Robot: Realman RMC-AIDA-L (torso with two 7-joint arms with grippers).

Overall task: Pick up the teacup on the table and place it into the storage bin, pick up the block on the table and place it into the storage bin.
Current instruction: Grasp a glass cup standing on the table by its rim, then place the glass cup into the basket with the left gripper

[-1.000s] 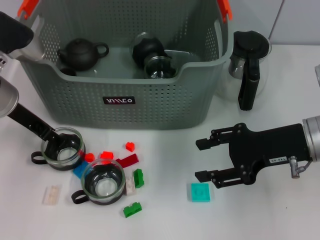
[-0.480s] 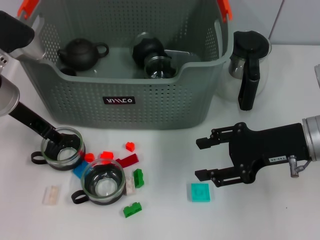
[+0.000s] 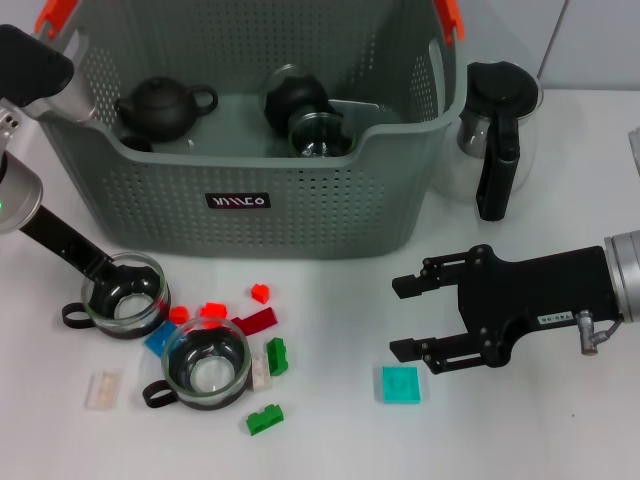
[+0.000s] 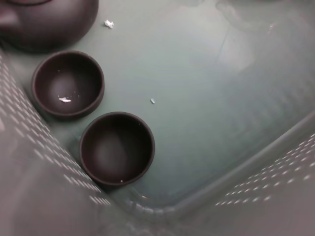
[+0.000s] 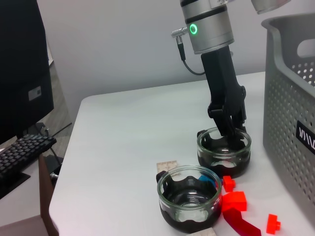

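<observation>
My left claw (image 3: 108,272) sits at the rim of the far-left teacup (image 3: 124,297), fingers reaching down at its wall (I cannot tell from here whether they are clenched on the glass). That cup stands on the counter (image 3: 560,440), just in front of the storage bin (image 3: 250,160). A second teacup (image 3: 206,365) stands near the claw among scattered red and green blocks. My right claw (image 3: 405,318) hovers low with its jaws spread wide, holding nothing; the teal block (image 3: 400,384) lies just below and beside its lower finger, apart from it. The glass kettle (image 3: 497,125) stands beyond it.
</observation>
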